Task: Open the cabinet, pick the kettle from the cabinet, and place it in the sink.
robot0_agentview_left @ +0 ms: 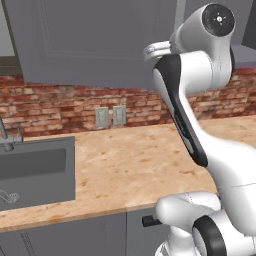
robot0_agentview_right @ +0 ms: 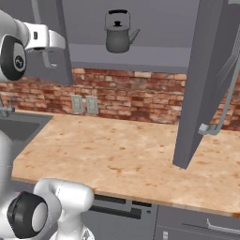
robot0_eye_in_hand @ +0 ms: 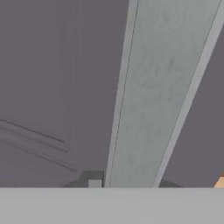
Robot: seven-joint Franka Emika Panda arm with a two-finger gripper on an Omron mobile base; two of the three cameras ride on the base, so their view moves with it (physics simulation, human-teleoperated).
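Wall cabinet [robot0_agentview_right: 140,28]: right door [robot0_agentview_right: 206,79] swung wide open, left door [robot0_agentview_left: 95,40] partly open. Kettle [robot0_agentview_right: 118,33] stands upright on the cabinet shelf, untouched. Hand view sits close against the left door's grey bar handle [robot0_eye_in_hand: 162,92]; whether the gripper's jaws are clamped on it or loose cannot be told. Sink [robot0_agentview_left: 35,170] lies recessed in the counter [robot0_agentview_right: 117,150], faucet [robot0_agentview_left: 5,135] behind it.

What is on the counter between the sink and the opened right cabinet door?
Nothing: in the right base view the counter is bare from the sink to the open right cabinet door.
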